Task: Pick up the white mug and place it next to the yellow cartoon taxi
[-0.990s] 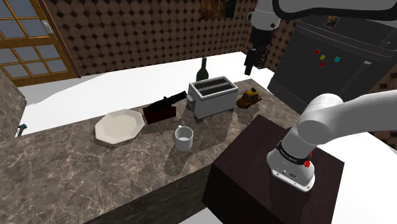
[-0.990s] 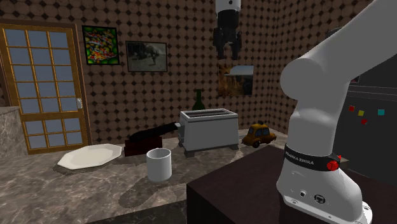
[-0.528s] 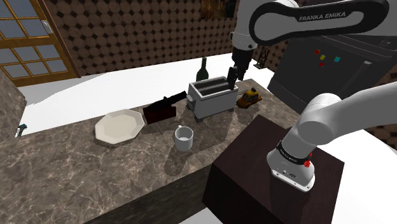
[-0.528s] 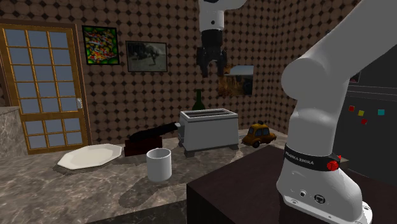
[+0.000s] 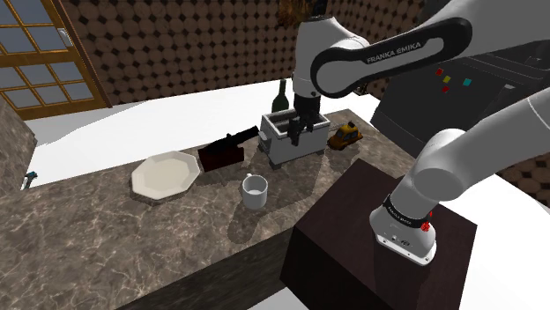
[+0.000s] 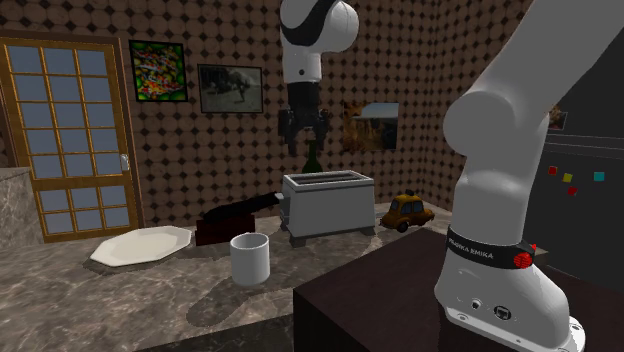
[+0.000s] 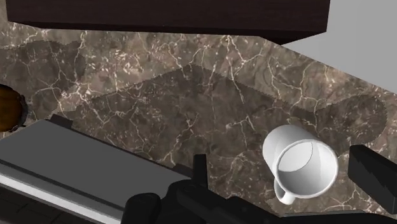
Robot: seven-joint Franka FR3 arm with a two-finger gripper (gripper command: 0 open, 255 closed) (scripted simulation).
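Note:
The white mug [image 5: 255, 190] stands upright on the marble counter in front of the toaster [image 5: 294, 136]; it also shows as the mug [image 6: 250, 258]. The yellow cartoon taxi [image 5: 345, 134] sits just past the toaster on the shoulder view's right, seen too as the taxi [image 6: 408, 211]. My gripper [image 5: 297, 132] hangs open in the air above the toaster [image 6: 326, 203], well clear of the mug. In the wrist view the mug [image 7: 299, 164] lies far below, between my open fingers [image 7: 199, 168], untouched, handle toward the camera.
A white octagonal plate [image 5: 165, 175] lies on the shoulder view's left of the mug. A dark low object [image 5: 227, 150] sits beside the toaster on the shoulder view's left, and a dark bottle [image 5: 282, 95] stands behind the toaster. My dark stand [image 5: 379, 238] borders the counter [image 5: 106, 229]. A black fridge [image 5: 458, 97] rises behind the taxi.
The arm has swung from high above the taxi toward the shoulder view's left and come lower, so the gripper now hangs over the toaster. Nothing on the counter moved.

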